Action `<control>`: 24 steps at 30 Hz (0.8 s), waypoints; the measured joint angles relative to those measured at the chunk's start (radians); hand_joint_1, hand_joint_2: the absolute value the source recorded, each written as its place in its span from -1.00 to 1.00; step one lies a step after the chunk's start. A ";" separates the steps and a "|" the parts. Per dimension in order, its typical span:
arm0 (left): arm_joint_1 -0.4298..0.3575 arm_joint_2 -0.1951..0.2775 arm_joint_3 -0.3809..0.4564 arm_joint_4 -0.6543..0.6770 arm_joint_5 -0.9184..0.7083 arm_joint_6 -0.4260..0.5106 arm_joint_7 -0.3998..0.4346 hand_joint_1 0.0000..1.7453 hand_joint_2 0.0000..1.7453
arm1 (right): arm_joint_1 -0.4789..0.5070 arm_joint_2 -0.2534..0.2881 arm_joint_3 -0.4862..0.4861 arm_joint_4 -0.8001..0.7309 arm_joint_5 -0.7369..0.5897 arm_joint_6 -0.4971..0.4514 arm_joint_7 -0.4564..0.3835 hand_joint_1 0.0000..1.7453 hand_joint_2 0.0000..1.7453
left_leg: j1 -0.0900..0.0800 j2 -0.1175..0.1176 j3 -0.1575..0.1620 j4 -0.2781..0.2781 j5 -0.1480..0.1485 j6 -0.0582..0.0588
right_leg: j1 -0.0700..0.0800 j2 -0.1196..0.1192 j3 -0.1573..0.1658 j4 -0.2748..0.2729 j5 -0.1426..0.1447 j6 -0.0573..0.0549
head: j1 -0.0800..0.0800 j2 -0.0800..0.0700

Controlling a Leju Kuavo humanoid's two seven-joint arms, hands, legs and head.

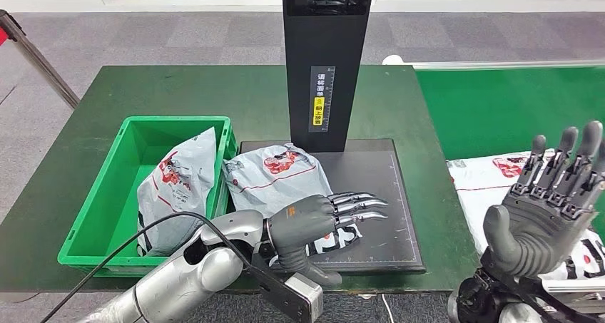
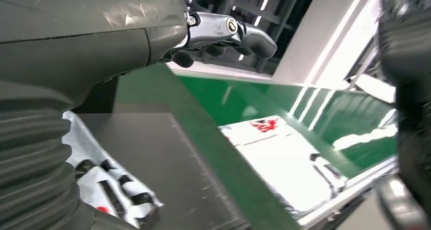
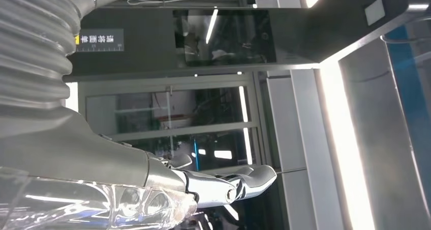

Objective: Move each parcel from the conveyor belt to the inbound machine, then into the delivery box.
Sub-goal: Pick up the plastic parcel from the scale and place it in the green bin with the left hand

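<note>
Left hand flat over a parcel on the scanner plate, right hand raised and holding nothing.

The left hand (image 1: pixel 324 216) lies with fingers stretched out straight over the white plastic mailer parcel with red print (image 1: pixel 275 177), which rests on the black platform of the inbound machine (image 1: pixel 385 195), below its black upright column (image 1: pixel 324 59); the hand is open and not gripping the parcel. A second white mailer parcel (image 1: pixel 178 187) leans inside the green plastic delivery box (image 1: pixel 107 195) on the dark green desk (image 1: pixel 178 88). A third white parcel (image 1: pixel 492 184) lies on the green conveyor belt (image 1: pixel 499 109), beside the right hand (image 1: pixel 549 202), whose fingers point upward, apart, with an empty palm.
</note>
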 joint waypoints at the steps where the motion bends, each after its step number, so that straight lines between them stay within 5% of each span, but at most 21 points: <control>1: -0.001 0.002 -0.004 0.006 -0.008 0.001 0.002 -1.00 1.00 | -0.006 0.000 0.008 0.006 -0.001 -0.005 0.000 -1.00 1.00 | 0.000 0.000 0.000 0.000 0.000 0.000 | 0.000 0.000 0.000 0.000 0.000 0.000 | 0.000 0.000; 24: -0.004 0.017 -0.050 0.090 -0.033 -0.001 -0.011 -1.00 1.00 | -0.078 -0.012 0.053 0.080 -0.019 -0.023 0.013 -1.00 1.00 | 0.000 -0.001 0.000 0.000 0.000 0.000 | 0.000 0.000 0.000 0.000 0.000 0.000 | 0.000 0.000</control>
